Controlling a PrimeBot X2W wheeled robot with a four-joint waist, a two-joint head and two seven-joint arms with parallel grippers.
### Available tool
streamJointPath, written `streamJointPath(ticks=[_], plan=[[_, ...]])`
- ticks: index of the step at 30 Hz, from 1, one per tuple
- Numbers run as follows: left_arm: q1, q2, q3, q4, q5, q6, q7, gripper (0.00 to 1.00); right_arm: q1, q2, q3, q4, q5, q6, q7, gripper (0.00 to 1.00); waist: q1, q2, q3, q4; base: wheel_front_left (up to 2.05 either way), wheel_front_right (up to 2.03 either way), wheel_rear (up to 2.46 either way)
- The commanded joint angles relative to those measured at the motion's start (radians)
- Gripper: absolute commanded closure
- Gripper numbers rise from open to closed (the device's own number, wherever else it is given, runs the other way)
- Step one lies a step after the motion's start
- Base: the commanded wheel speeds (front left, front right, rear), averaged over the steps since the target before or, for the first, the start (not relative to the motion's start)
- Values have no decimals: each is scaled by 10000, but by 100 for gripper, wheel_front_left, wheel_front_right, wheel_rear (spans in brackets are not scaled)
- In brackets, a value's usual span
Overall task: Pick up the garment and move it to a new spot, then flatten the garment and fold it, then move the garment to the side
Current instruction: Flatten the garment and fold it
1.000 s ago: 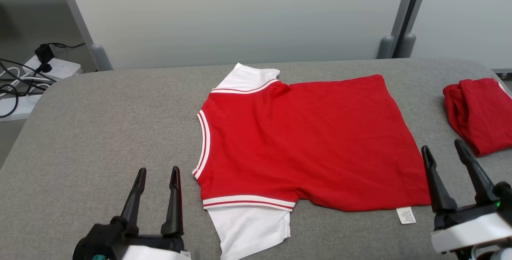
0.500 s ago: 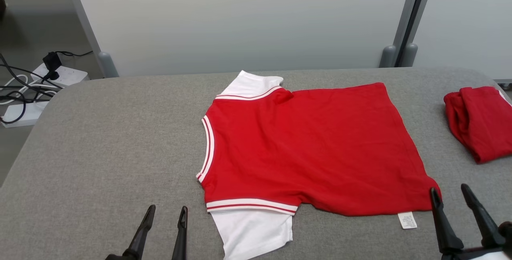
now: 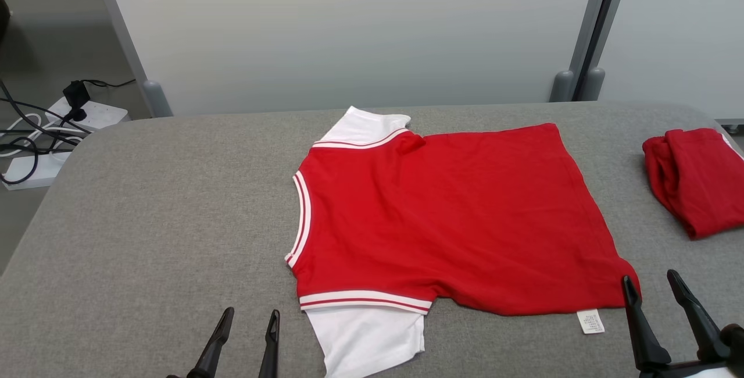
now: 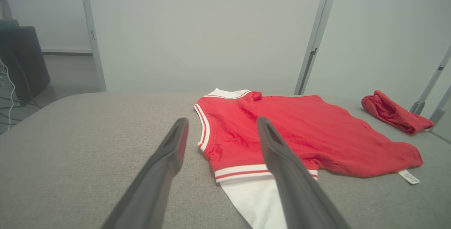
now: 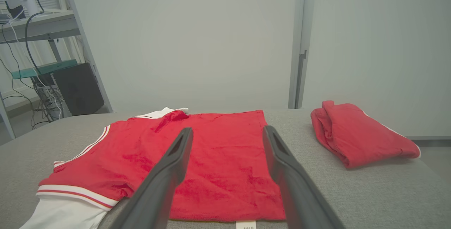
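The garment [image 3: 447, 215] is a red shirt with white sleeves and red-and-white striped trim. It lies spread flat in the middle of the grey table [image 3: 145, 203], neck to the left, with a white label at its near right corner. My left gripper [image 3: 250, 315] stands open near the front edge, just left of the near white sleeve, touching nothing. Near the hem's near right corner my right gripper [image 3: 650, 282] is open and empty. The garment [image 4: 282, 134] lies ahead of the open left fingers, and the garment [image 5: 218, 151] spreads beyond the open right fingers.
A second red cloth [image 3: 694, 177], folded into a bundle, lies at the table's right edge, also the bundle [image 5: 356, 137]. A power strip with dark cables [image 3: 40, 128] sits on the floor beyond the left edge. Pale wall panels [image 3: 349, 29] stand behind the table.
Both grippers have dropped toward the bottom of the head view, still open. The whole picture shifted down a little, so the camera moved. The garment lies as before.
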Motion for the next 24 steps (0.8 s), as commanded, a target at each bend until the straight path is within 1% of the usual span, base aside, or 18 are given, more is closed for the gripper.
streamJointPath(ticks=[1,10,13,17,18,19,20,22,24], plan=[[-288,-6,279,-215,74,-32,-87,0,-129,-175,219,-163,-97,2,-116,0,-1,-1,8,-12,0,0,0],[-314,-6,165,-144,77,-14,-87,0,-166,-185,277,-171,-114,2,-116,0,-1,-1,104,-31,0,0,0],[-265,-6,48,132,-175,-59,-87,0,-177,-191,279,-164,-112,2,-116,0,-1,-1,136,-32,0,0,0],[-289,-7,-354,1355,-658,-149,-87,0,-237,-209,291,-154,-95,2,-116,0,-1,-1,239,-35,0,0,0],[-342,-7,-479,1757,-735,-174,-87,0,-254,-219,305,-150,-86,2,-116,0,-1,-1,280,-39,0,0,0],[-555,-7,-714,2459,-781,-139,-49,0,-318,-284,398,-141,-69,2,-116,0,-1,-1,394,-49,0,0,0],[-555,-7,-714,2459,-781,-139,-49,0,-318,-284,398,-141,-69,2,-116,0,-1,-1,394,-49,0,0,0],[-950,-7,-1127,3293,-959,-119,228,0,-409,-407,402,-133,-59,2,-116,0,-1,-1,562,-45,0,0,0],[-1247,-7,-1367,3718,-1113,-71,337,0,-480,-515,391,-122,-57,2,-116,0,-1,-1,679,-58,0,0,0]])
